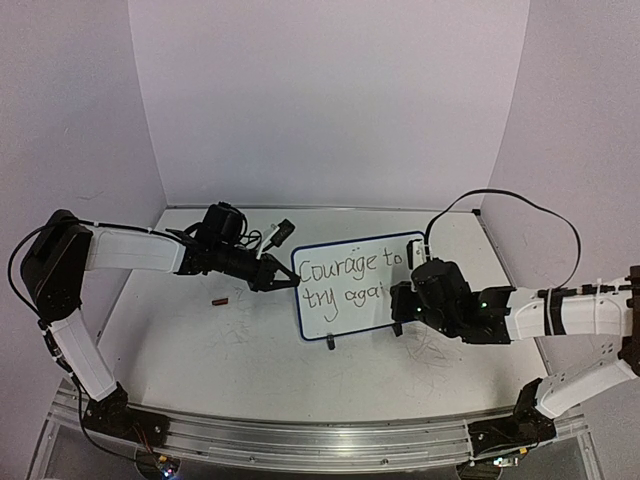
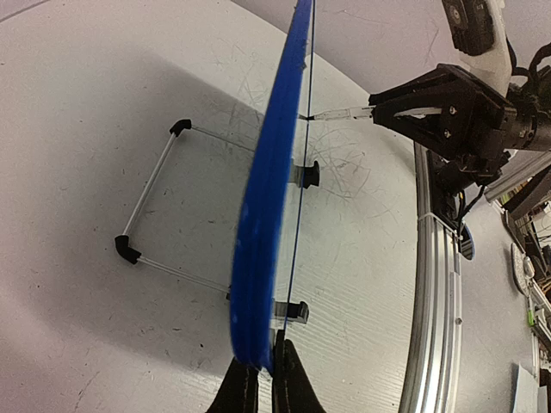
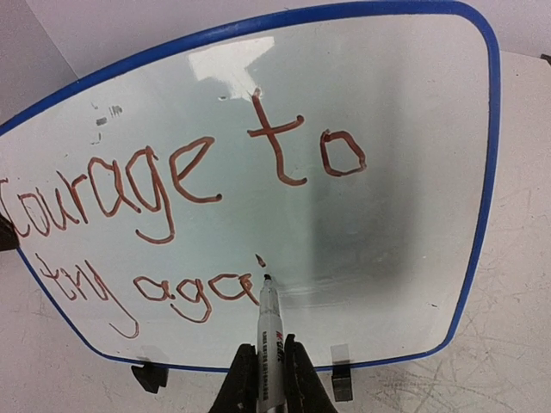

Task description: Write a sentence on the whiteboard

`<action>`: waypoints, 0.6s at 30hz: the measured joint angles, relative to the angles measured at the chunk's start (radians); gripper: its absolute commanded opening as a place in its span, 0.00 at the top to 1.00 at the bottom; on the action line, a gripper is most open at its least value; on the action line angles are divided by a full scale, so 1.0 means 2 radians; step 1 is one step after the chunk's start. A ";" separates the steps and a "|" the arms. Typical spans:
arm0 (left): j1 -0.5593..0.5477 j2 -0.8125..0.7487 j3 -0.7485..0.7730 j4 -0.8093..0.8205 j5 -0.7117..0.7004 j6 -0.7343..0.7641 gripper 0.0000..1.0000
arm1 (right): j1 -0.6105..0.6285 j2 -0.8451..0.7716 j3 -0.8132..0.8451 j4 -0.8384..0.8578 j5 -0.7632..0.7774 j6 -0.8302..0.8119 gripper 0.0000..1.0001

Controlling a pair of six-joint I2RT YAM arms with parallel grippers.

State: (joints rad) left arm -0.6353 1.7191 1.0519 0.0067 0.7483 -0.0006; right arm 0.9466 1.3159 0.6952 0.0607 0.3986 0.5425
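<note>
The whiteboard, blue-framed on two black feet, stands upright at mid-table. The sentence reads "Courage to" over "try agai" in red-brown marker; it also shows in the right wrist view. My left gripper is shut on the board's left edge, seen edge-on as a blue band between the fingers. My right gripper is shut on a marker, its tip against the board just right of the "i". From the left wrist view, the marker tip meets the board's face.
A small red-brown cap lies on the table left of the board. A wire stand props the board from behind. An aluminium rail runs along the near edge. Walls close in the back and sides.
</note>
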 measured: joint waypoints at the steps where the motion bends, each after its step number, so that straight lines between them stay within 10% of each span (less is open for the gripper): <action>1: 0.000 0.000 0.000 0.000 0.000 0.000 1.00 | 0.000 0.001 0.000 0.001 0.001 0.000 1.00; 18: 0.000 0.000 0.000 -0.001 0.000 0.000 1.00 | 0.000 0.005 -0.005 -0.002 0.000 0.014 1.00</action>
State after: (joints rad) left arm -0.6361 1.7191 1.0519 0.0048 0.7475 -0.0004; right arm 0.9474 1.3266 0.6846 0.0575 0.3992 0.5711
